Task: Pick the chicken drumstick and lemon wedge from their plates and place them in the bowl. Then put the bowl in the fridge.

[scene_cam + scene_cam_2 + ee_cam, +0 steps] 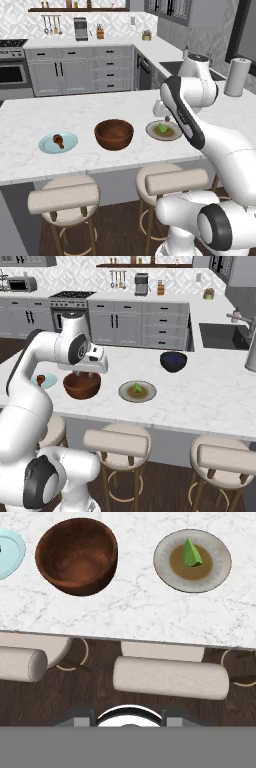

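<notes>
We are watching the gripper hanging high over the near edge of the island counter, with nothing between its fingers that we can see; how far apart the jaws are standing we cannot tell from these views.

In the hand view the wooden bowl is lying up and to the left, empty, and the beige plate up and to the right, with the lemon wedge sitting on its darker centre, point turned away from the counter edge. The pale blue-green plate is standing on the far side of the bowl, carrying the chicken drumstick, its long axis running obliquely across the plate.

We are judging that either food item calls for a reach forward and down. From the right base view the hand seems to be sitting nearer the bowl and the drumstick's plate than the lemon's. Neither item is in the bowl yet.
</notes>
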